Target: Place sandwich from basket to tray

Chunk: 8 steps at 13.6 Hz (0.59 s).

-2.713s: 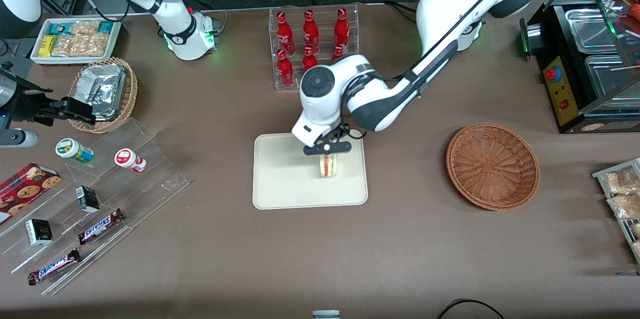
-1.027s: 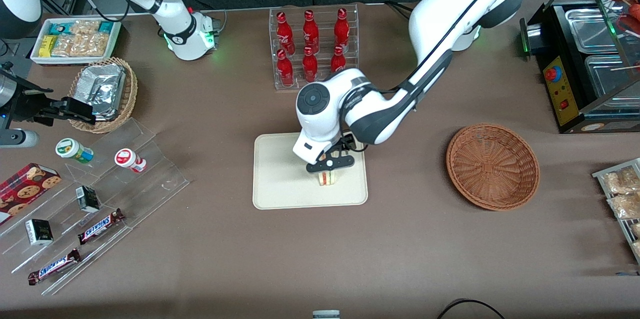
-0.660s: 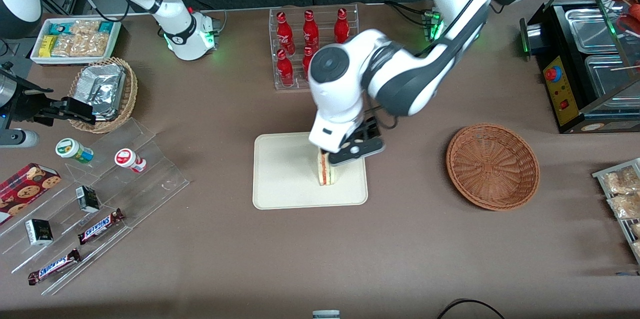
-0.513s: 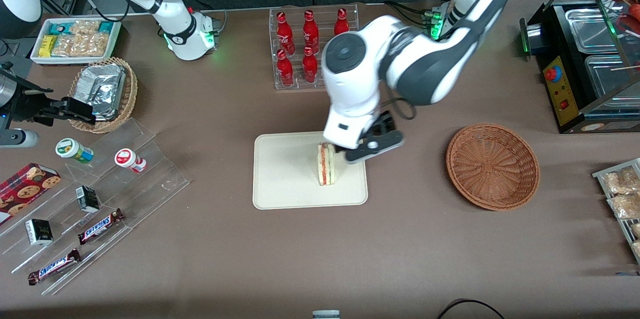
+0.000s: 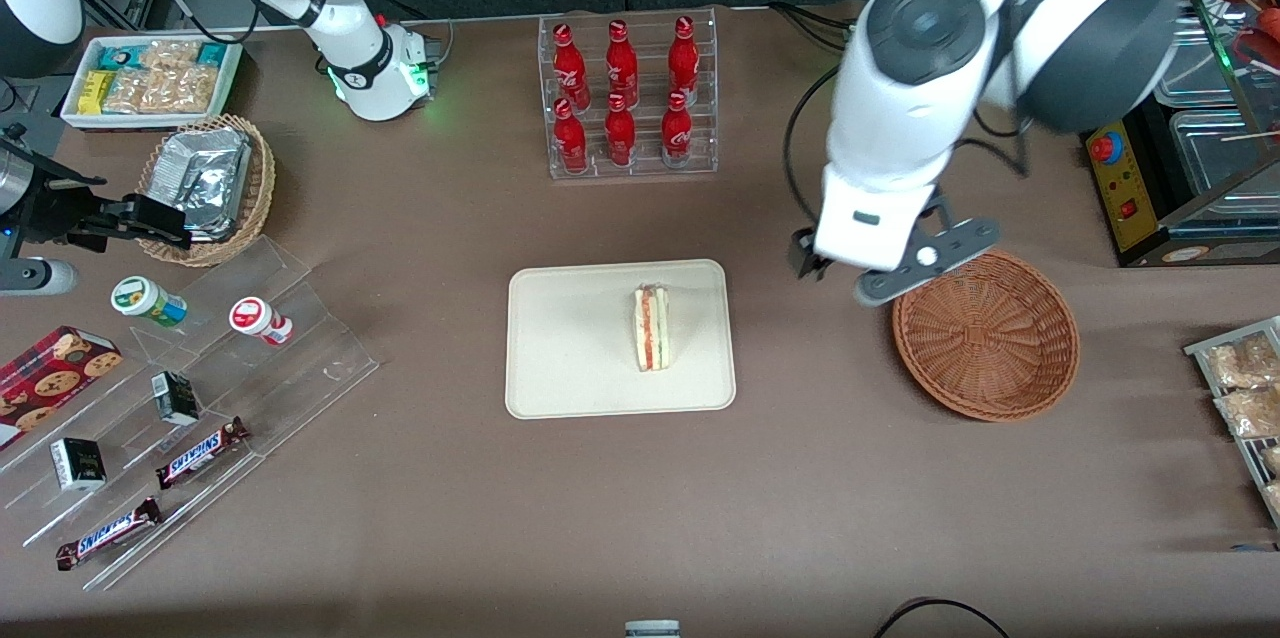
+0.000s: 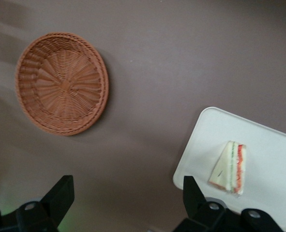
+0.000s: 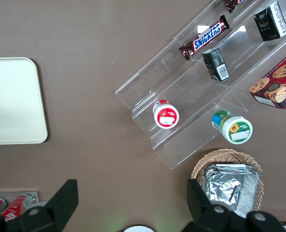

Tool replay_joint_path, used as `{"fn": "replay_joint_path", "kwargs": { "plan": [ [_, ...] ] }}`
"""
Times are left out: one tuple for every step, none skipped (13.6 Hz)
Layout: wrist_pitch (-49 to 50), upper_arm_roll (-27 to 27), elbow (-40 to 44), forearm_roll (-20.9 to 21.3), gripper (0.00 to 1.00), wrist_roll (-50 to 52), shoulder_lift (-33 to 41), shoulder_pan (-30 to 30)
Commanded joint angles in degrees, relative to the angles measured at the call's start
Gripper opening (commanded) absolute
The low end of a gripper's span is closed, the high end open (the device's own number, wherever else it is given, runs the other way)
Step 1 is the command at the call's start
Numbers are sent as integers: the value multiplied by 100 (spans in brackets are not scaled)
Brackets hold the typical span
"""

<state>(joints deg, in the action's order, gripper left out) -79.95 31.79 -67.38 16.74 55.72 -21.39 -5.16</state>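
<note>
The sandwich [image 5: 653,328] stands on its edge on the cream tray [image 5: 570,368], filling stripe up, with nothing touching it. My left gripper [image 5: 865,268] hangs high above the table between the tray and the reddish-brown basket [image 5: 985,333], far above the basket's rim. It is open and empty. The wrist view looks down on the empty basket [image 6: 60,82], the tray [image 6: 268,145] and the sandwich [image 6: 228,166], with my gripper [image 6: 127,193] open over bare tabletop. The right wrist view catches one end of the tray [image 7: 12,101].
A clear rack of red bottles [image 5: 625,93] stands farther from the camera than the tray. Toward the parked arm's end are a tan wicker basket with foil packets [image 5: 205,183] and an acrylic snack stand [image 5: 200,398]. A black food warmer [image 5: 1170,118] is beside the basket.
My gripper opened and let go of the sandwich, which stays standing on the tray. The gripper then rose and swung toward the basket.
</note>
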Motion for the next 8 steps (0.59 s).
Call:
{"fn": "replay_joint_path", "kwargs": {
  "plan": [
    [260, -767, -249, -678, 99, -1042, 704, 68],
    [435, -1119, -258, -889, 99, -1481, 837, 42],
    [584, -1409, -258, -1126, 99, -1825, 995, 33],
    [673, -1708, -301, -1329, 99, -2167, 1136, 33],
    [691, -1963, -415, -1444, 99, -2502, 1302, 42],
    [691, -2166, -538, -1576, 99, -2775, 1461, 59],
    [691, -2403, -713, -1664, 99, -3108, 1662, 68],
    [691, -2614, -828, -1682, 99, -3425, 1795, 77]
  ]
}}
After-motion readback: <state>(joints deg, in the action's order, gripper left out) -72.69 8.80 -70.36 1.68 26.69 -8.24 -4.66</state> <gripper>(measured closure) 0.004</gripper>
